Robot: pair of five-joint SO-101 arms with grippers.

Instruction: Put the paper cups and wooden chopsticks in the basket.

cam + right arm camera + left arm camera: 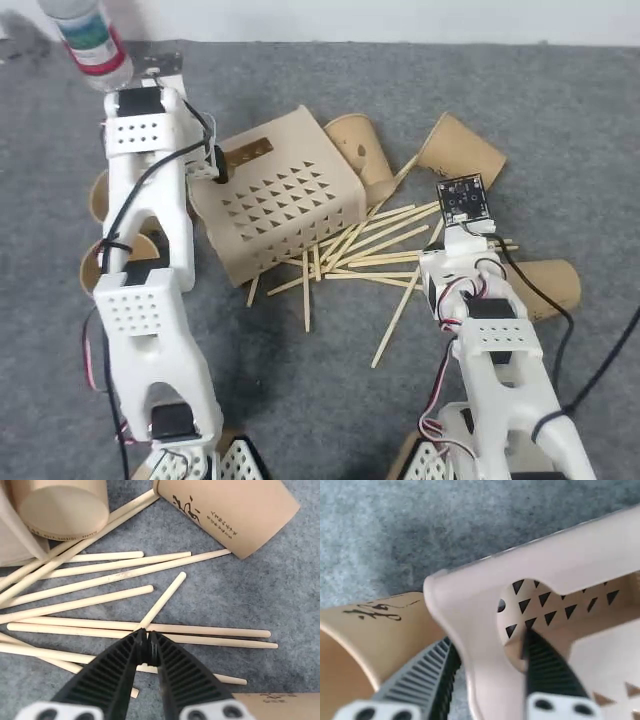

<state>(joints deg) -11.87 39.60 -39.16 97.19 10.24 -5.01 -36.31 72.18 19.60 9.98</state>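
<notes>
The beige basket [285, 200] lies tipped over on the grey carpet. My left gripper [213, 165] is at its left edge. In the left wrist view the gripper [490, 640] is closing on the basket wall [470, 605], one finger outside and the other inside by the handle hole. Wooden chopsticks [370, 250] lie scattered to the basket's right. My right gripper [146, 636] is low over them, shut and empty above the end of one slanting chopstick [164, 599]. Paper cups lie at the back [365, 150] [462, 150], one beside the right arm [550, 285], and two by the left arm [100, 260].
A plastic bottle [90, 40] stands at the back left corner. In the right wrist view two cups [62, 505] [230, 510] lie just beyond the chopsticks. Open carpet stretches in front of the basket, between the two arms.
</notes>
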